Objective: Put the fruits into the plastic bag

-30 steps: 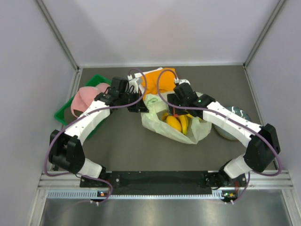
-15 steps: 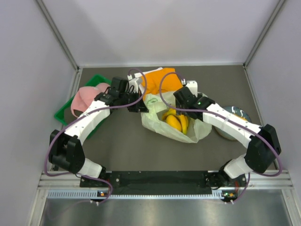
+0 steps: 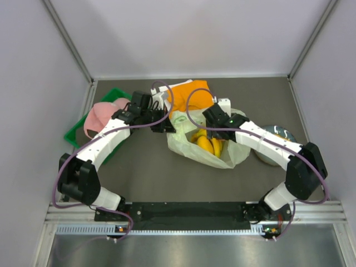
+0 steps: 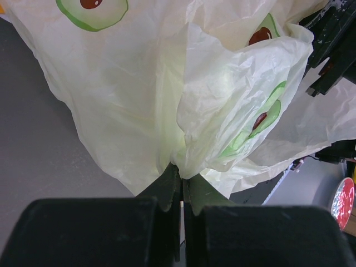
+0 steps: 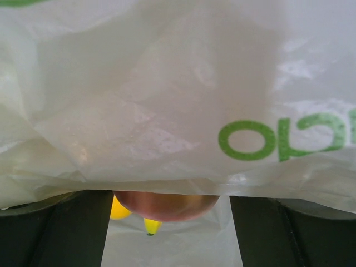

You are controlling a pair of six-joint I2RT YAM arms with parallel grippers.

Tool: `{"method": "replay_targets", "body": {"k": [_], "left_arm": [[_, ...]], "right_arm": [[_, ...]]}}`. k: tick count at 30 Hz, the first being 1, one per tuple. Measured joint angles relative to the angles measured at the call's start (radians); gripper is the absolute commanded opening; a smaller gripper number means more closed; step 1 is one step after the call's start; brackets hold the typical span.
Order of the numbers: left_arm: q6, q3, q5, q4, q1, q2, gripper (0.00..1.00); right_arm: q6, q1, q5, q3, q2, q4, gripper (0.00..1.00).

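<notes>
My right gripper [image 5: 171, 199], fingers spread, has slid to the right in the plastic bag [image 3: 186, 146], whose edge my left gripper [image 4: 182, 181] keeps clamped; the fruits [image 3: 208, 144] lie inside, so loading looks done.

table [image 3: 144, 178] | plastic bag [image 3: 186, 149] | orange cloth [image 3: 186, 93] | green tray [image 3: 73, 135] | plate [image 3: 280, 132]

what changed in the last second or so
The right hand shifted slightly to the right over the mouth of the plastic bag. Its arm's elbow swung left, uncovering more of the plate. The left hand stayed shut on the bag's edge. The bag and the bananas did not visibly move.
</notes>
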State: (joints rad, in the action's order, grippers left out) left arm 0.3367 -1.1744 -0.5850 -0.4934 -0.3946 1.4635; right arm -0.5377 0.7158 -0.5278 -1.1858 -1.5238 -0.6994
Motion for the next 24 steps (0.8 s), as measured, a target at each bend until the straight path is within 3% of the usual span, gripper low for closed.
{"method": "replay_targets", "body": {"k": [3, 6, 17, 18, 24], "left_arm": [[0.0, 0.0, 0.0, 0.0, 0.0, 0.0, 0.0], [-0.001, 0.0, 0.0, 0.0, 0.0, 0.0, 0.0], [-0.003, 0.0, 0.0, 0.0, 0.0, 0.0, 0.0], [-0.003, 0.0, 0.0, 0.0, 0.0, 0.0, 0.0], [-0.003, 0.0, 0.0, 0.0, 0.0, 0.0, 0.0]], "right_arm": [[-0.003, 0.0, 0.01, 0.0, 0.0, 0.001, 0.5], [-0.004, 0.0, 0.015, 0.0, 0.0, 0.003, 0.58], [-0.003, 0.0, 0.058, 0.0, 0.006, 0.005, 0.71], [-0.002, 0.0, 0.065, 0.0, 0.008, 0.005, 0.8], [0.006, 0.0, 0.13, 0.0, 0.032, 0.026, 0.83]]}}
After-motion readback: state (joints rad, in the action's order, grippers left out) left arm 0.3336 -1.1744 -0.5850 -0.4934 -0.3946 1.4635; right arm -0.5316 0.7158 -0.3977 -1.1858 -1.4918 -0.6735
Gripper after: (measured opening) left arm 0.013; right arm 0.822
